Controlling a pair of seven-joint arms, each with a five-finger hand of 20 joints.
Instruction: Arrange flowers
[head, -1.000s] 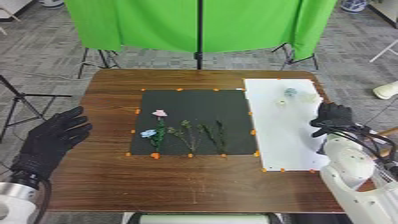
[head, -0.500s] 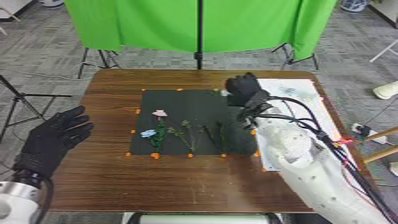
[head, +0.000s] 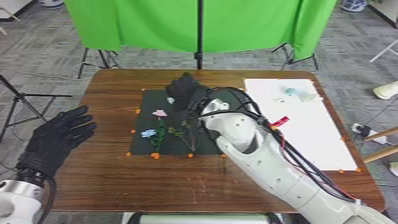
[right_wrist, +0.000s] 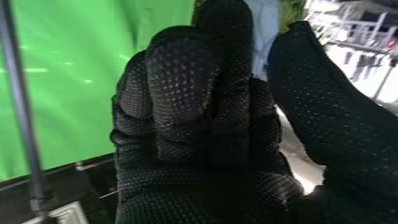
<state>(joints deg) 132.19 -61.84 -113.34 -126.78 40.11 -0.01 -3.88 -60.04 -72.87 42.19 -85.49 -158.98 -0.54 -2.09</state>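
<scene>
Okay, your right hand (head: 183, 94) is over the black mat (head: 206, 148), near the middle of the frame, thumb and fingers pinched on a pale flower (head: 171, 100). The pink flower (head: 160, 113) and blue flower (head: 148, 133) lie on the mat, left of centre. More pale blooms (head: 290, 91) are upper right on the white sheet (head: 311, 145). Your left hand (head: 58, 140), left edge, has its fingers loosely open.

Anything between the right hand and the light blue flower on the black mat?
Yes. In the head view, the pink flower lies roughly between the right hand and the light blue flower, on the left part of the black mat.
</scene>
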